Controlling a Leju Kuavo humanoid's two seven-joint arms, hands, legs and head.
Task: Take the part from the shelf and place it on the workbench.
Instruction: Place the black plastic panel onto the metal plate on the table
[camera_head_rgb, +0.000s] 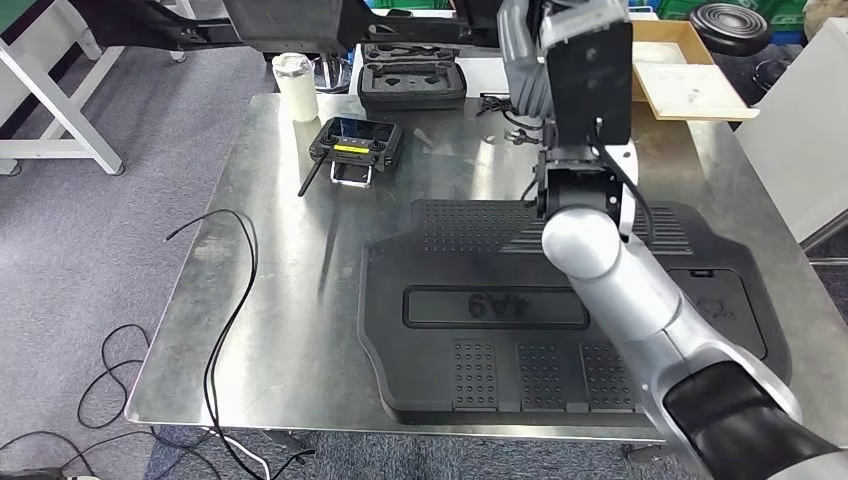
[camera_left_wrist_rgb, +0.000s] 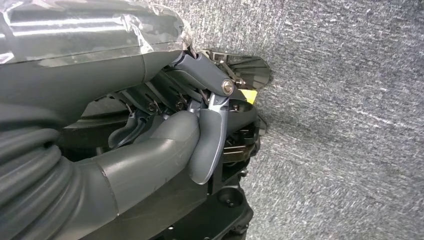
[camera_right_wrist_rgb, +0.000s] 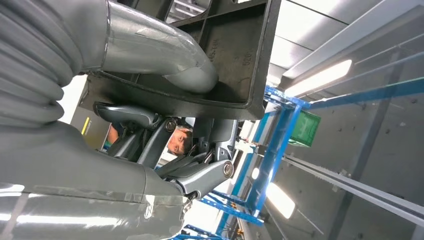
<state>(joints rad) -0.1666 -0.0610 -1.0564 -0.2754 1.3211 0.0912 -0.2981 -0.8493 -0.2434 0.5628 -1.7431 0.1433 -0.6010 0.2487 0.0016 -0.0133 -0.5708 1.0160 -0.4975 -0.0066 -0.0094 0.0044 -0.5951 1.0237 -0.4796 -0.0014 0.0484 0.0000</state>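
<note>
Workshop floor with a steel table on grey carpet.

Black cables trail off the table's near left edge onto the carpet. A white frame stands far left. Overhead, long ceiling lights glow beside blue racking.
</note>
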